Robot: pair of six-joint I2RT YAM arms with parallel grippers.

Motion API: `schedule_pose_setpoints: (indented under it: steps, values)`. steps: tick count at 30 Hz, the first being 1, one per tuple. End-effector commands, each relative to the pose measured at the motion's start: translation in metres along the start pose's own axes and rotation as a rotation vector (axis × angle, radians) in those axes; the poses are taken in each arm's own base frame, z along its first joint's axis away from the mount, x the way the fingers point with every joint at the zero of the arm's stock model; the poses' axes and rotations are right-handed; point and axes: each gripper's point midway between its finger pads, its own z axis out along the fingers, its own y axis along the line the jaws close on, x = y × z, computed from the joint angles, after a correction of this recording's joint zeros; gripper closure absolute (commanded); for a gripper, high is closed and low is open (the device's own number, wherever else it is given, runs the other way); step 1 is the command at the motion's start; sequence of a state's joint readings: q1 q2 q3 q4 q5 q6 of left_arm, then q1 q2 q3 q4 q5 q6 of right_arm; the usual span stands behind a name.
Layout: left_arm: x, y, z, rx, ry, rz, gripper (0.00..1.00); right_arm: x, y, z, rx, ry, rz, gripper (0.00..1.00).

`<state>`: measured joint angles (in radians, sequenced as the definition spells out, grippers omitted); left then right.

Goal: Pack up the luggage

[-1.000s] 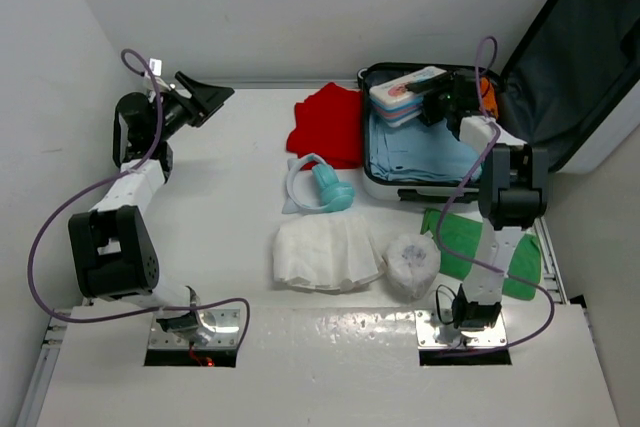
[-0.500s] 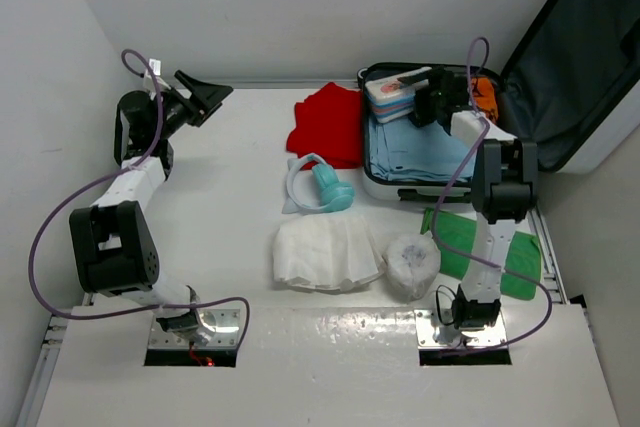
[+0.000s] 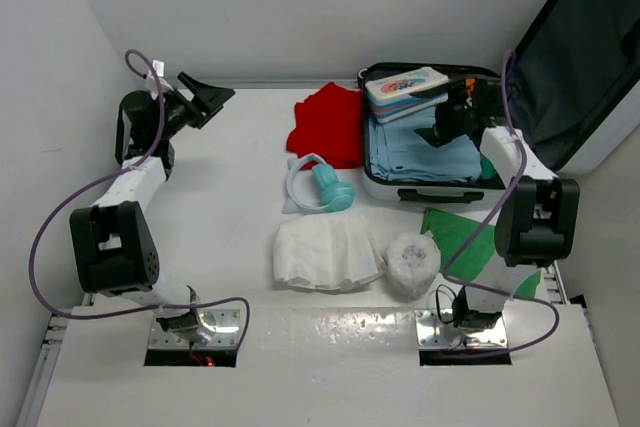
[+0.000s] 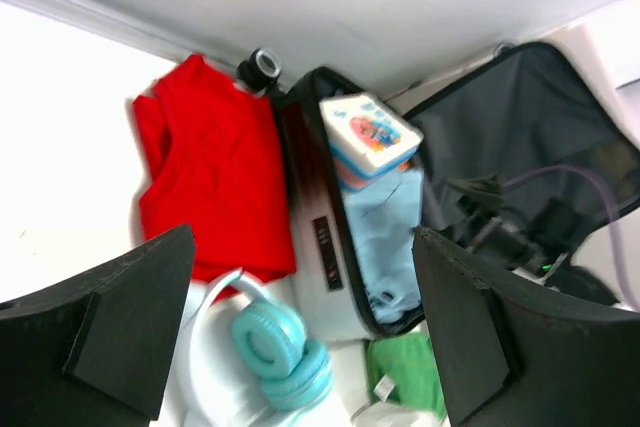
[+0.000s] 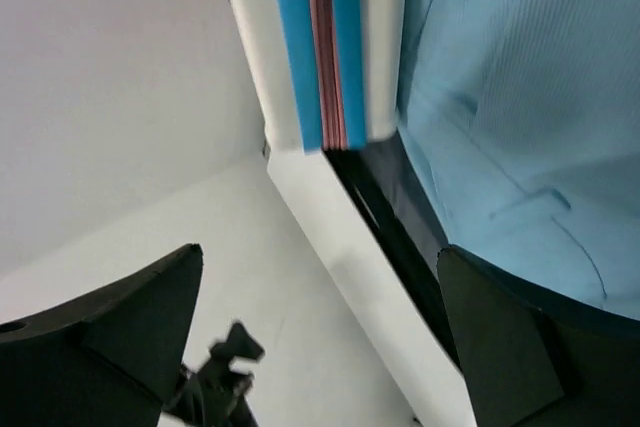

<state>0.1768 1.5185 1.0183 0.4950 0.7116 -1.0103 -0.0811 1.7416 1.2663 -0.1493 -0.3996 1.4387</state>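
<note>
Luggage (image 3: 415,190) lay open at the far right corner of the white table (image 3: 230,197). Its lid stood propped up to the right, and we saw the dark grey lining inside it. In the base we saw a folded light blue garment (image 3: 420,152). A flat stack of boxes (image 3: 405,92), white on top with blue sides, rested at the far end of the base against the rim.

The right gripper (image 3: 442,127) hung over the blue garment, just near the stack. In the right wrist view we found its fingers (image 5: 130,327) spread wide with nothing between them. The suitcase's white wall (image 5: 340,247) ran below them.

The left gripper (image 3: 210,95) was raised at the far left, well apart from the suitcase. It too was spread wide and held nothing. Its camera looked across at the open case (image 4: 320,247).

On the table just left of the case lay a crumpled red garment (image 3: 330,127). Nearer to us were teal headphones (image 3: 325,187), then a folded white cloth (image 3: 325,252). Beside that cloth stood a white roll of tissue (image 3: 412,262). A green cloth (image 3: 470,242) lay in front of the case, partly behind the right arm.
</note>
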Motion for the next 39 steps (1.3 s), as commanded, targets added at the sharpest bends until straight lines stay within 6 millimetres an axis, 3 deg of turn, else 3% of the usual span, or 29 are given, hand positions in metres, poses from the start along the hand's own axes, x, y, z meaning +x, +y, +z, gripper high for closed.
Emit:
schedule_pose_setpoints:
  steps: [1,3,4,5,7,8,11,15,19,25,30,31,35,36,38,39]
  values:
    - [-0.001,-0.029,-0.006,0.042,0.043,0.127,0.1,0.036,0.013,-0.034,-0.111,0.179,-0.172,0.01]
    - [0.018,-0.031,-0.008,0.066,0.128,0.274,0.1,0.057,0.019,-0.052,-0.19,0.263,-0.343,0.01]
    - [0.034,-0.021,-0.012,0.012,0.211,0.269,0.1,0.064,0.013,-0.056,-0.198,0.29,-0.452,0.01]
    - [0.044,-0.015,-0.012,0.015,0.256,0.395,0.11,0.08,0.005,-0.065,-0.203,0.338,-0.6,0.04]
    - [0.081,-0.013,-0.016,0.033,0.381,0.44,0.13,0.093,-0.012,-0.078,-0.187,0.378,-0.746,0.04]
    - [0.091,-0.011,-0.013,0.045,0.408,0.458,0.13,0.097,-0.013,-0.086,-0.21,0.369,-0.827,0.08]
    - [0.131,-0.009,0.001,0.053,0.527,0.46,0.21,0.099,-0.034,-0.091,-0.21,0.323,-0.887,0.12]
    - [0.178,0.039,0.022,-0.181,0.646,0.489,0.34,0.095,-0.03,-0.099,-0.203,0.266,-0.963,0.12]
    - [0.215,0.062,0.015,-0.296,0.755,0.51,0.39,0.082,-0.026,-0.104,-0.181,0.215,-0.984,0.12]
    - [0.243,0.1,0.01,-0.481,0.798,0.556,0.39,0.078,-0.021,-0.105,-0.184,0.202,-1.003,0.12]
    - [0.257,0.116,0.027,-0.531,0.833,0.586,0.46,0.083,-0.016,-0.097,-0.183,0.212,-1.063,0.09]
    - [0.261,0.118,0.03,-0.538,0.837,0.597,0.52,0.099,-0.016,-0.096,-0.195,0.248,-1.094,0.09]
    - [0.276,0.129,0.03,-0.577,0.886,0.612,0.62,0.12,-0.013,-0.093,-0.237,0.286,-1.204,0.09]
    - [0.276,0.129,0.03,-0.577,0.886,0.612,0.65,0.129,-0.01,-0.095,-0.282,0.291,-1.324,0.09]
    - [0.279,0.12,0.031,-0.531,0.896,0.59,0.84,0.15,-0.008,-0.099,-0.34,0.315,-1.436,0.09]
    - [0.276,0.116,0.032,-0.52,0.889,0.57,0.9,0.166,-0.011,-0.099,-0.414,0.327,-1.634,0.09]
